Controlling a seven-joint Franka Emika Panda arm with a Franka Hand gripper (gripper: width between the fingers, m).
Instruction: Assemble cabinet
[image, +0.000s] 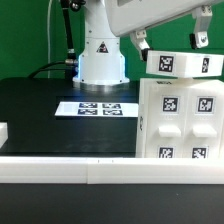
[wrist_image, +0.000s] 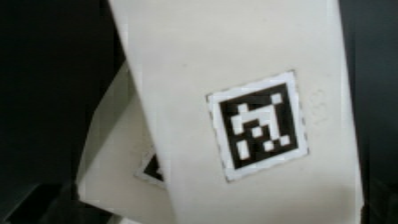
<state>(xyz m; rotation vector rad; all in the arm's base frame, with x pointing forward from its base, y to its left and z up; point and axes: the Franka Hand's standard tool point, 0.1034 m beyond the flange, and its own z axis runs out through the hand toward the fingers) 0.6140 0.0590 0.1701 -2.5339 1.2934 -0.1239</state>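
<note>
At the exterior view's far left edge a small white block (image: 3, 131) lies on the black table (image: 40, 110), cut off by the frame. A white rail (image: 60, 166) runs across the lower part of the frame in front of it. At centre, the marker board (image: 98, 107) lies flat on the table, just before the robot's base (image: 100, 55).

From the base the arm (image: 160, 14) crosses the upper right of the frame. The gripper (image: 140, 42) hangs at upper centre-right, at the top of the cabinet (both fingers show). Its jaws are spread fully wide and nothing is seen gripped between them. Whether it touches the cabinet cannot be told.

The cabinet (image: 182, 125) fills the exterior view's right side and stands on the table behind the rail. It is upright with its long axis vertical, and its front faces the camera. That front shows raised panels, each with a square tag (image: 167, 100). Across its top sits a slab with two more tags, its long axis running left to right. Whether it is a loose part cannot be told.

In the wrist view a white cabinet panel (wrist_image: 187, 90) looms close and leans at a slant. It bears one tag (wrist_image: 263, 136), against a dark background.
</note>
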